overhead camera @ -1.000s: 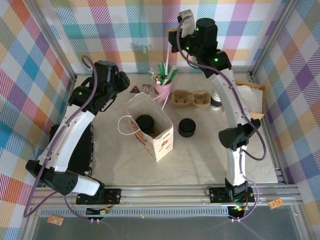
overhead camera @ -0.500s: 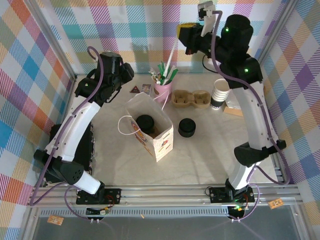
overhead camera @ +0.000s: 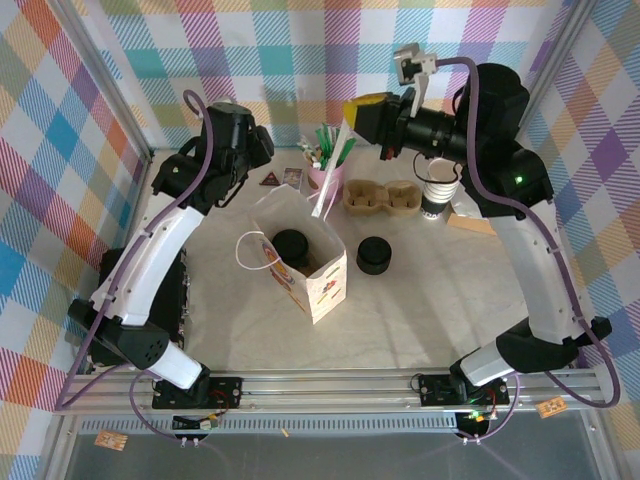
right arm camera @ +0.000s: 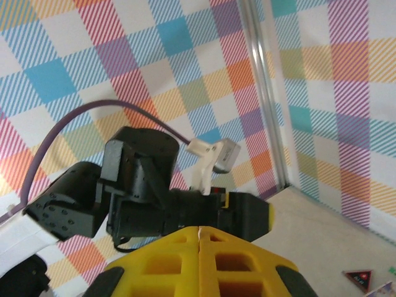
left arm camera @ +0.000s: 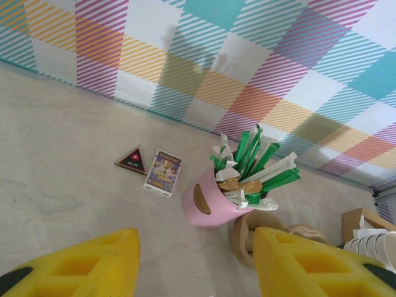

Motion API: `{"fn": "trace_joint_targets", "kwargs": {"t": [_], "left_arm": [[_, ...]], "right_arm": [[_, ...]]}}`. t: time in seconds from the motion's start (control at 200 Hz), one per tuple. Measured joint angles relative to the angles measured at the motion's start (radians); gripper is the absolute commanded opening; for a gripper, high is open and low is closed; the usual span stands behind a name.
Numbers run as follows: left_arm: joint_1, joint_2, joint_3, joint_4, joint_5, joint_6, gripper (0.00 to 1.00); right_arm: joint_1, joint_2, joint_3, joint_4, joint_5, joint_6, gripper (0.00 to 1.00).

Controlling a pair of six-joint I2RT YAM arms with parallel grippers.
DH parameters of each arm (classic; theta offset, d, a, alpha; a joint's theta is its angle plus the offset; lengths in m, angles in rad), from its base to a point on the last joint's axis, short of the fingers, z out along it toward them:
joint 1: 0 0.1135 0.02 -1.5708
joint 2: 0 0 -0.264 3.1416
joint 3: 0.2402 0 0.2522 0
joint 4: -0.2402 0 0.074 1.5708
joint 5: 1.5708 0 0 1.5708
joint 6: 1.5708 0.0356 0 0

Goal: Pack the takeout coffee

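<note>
Takeout coffee (overhead camera: 291, 243) stands inside the paper bag (overhead camera: 325, 285) at the middle of the worktop (overhead camera: 420, 320). From above, its round black lid is the part that can be seen, close to the left wall of the bag. The mouth of the bag is open upward, and its handle loop hangs out on the left side. The black lid stack (overhead camera: 374, 256) stands just beside the bag on the right, not touching it. The near half of the worktop is bare, so there is free room in front of the bag and to its right. The back edge is crowded with the pink cup of green sticks (overhead camera: 325, 182), the cardboard carrier (overhead camera: 383, 197) and the stack of white cups (overhead camera: 437, 190). The right gripper (overhead camera: 362, 112) is high over the back edge. Its jaws are pressed together on a white wrapped stick (overhead camera: 333, 170), which slants down toward the rim of the bag. The right wrist view shows these yellow jaws with no gap between them, but it does not show the stick. The left wrist view shows the jaws of the left gripper (left arm camera: 196, 241) wide apart with nothing between them, above two small cards (left arm camera: 162, 173) near the pink cup.
</note>
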Motion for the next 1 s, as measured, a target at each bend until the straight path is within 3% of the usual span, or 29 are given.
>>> {"fn": "trace_joint_targets", "kwargs": {"t": [0.345,0.68,1.0], "left_arm": [[-0.002,-0.014,-0.01,0.001,-0.007,0.035,0.51],[-0.04,-0.035,-0.041,0.011,0.055,0.098,0.51],[-0.041,-0.059,-0.083,0.023,0.042,0.089,0.51]], "right_arm": [[0.073,0.001,0.017,-0.1,-0.037,-0.028,0.0],[0.137,-0.032,-0.095,-0.158,-0.036,-0.094,0.0],[0.166,-0.03,-0.127,-0.188,-0.001,-0.167,0.0]]}}
